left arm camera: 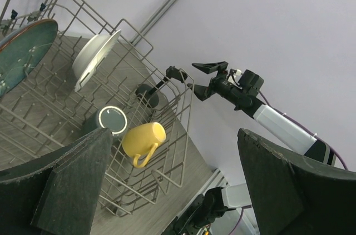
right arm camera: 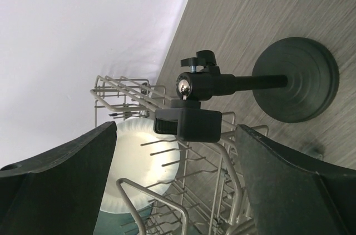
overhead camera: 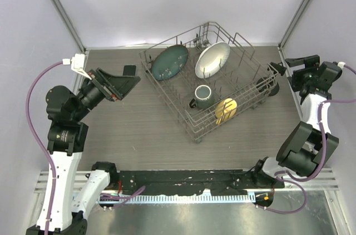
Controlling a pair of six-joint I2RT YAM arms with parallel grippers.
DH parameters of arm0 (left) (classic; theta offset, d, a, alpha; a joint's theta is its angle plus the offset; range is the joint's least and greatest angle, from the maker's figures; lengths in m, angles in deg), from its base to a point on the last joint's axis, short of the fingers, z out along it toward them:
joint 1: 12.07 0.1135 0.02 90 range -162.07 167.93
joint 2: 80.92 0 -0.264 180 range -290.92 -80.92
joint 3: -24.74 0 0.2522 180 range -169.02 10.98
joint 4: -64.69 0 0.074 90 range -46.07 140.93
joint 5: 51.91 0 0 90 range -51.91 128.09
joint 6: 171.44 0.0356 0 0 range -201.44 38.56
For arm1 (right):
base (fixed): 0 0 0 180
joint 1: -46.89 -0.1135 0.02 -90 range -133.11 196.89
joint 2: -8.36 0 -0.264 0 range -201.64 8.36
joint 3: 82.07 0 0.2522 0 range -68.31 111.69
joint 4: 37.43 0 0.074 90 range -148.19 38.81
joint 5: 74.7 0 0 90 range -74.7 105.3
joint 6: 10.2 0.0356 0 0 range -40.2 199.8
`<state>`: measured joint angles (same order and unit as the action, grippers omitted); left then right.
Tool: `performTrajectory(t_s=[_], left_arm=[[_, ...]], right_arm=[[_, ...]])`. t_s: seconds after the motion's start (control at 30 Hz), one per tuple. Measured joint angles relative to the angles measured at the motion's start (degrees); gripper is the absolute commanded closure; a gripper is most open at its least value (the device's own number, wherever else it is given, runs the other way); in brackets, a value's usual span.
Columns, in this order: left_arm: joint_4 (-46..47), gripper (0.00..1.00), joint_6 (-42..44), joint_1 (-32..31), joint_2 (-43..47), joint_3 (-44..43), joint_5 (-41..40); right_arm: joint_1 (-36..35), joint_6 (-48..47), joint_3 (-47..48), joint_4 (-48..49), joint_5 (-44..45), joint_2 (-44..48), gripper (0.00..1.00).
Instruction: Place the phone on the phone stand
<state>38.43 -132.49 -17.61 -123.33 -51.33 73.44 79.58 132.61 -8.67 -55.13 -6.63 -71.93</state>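
The phone stand (overhead camera: pixel 267 85) is black, with a round disc base on the table at the right corner of the dish rack and an arm ending in a cradle (right arm camera: pixel 189 124). It also shows in the left wrist view (left arm camera: pixel 148 95). The black phone lies on the table left of the rack. My right gripper (overhead camera: pixel 298 71) is open and empty, raised just right of the stand, its fingers (right arm camera: pixel 61 185) either side of the cradle in its own view. My left gripper (overhead camera: pixel 127 78) is open and empty, raised left of the rack and pointing at it.
A wire dish rack (overhead camera: pixel 167 99) sits mid-table, holding a teal plate (overhead camera: pixel 170 61), a white plate (overhead camera: pixel 212 59), a dark green mug (overhead camera: pixel 202 95) and a yellow mug (overhead camera: pixel 226 110). White walls and metal posts enclose the table on three sides.
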Motion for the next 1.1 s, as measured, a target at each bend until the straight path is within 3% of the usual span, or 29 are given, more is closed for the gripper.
performTrajectory(t_s=[0.43, 0.77, 1.1], left_arm=[[1.6, 0.0, -1.1, 0.0, 0.1, 0.1, 0.7], [1.9, 0.0, -1.5, 0.0, 0.1, 0.1, 0.7], [2.0, 0.0, -2.4, 0.0, 0.1, 0.1, 0.7]], right_arm=[[-1.2, 6.1, -3.0, 4.5, -1.5, -1.9, 0.16], [-4.5, 7.8, -3.1, 7.8, 0.3, -6.5, 0.29], [-4.6, 10.6, -3.5, 10.8, 1.8, -7.0, 0.63]])
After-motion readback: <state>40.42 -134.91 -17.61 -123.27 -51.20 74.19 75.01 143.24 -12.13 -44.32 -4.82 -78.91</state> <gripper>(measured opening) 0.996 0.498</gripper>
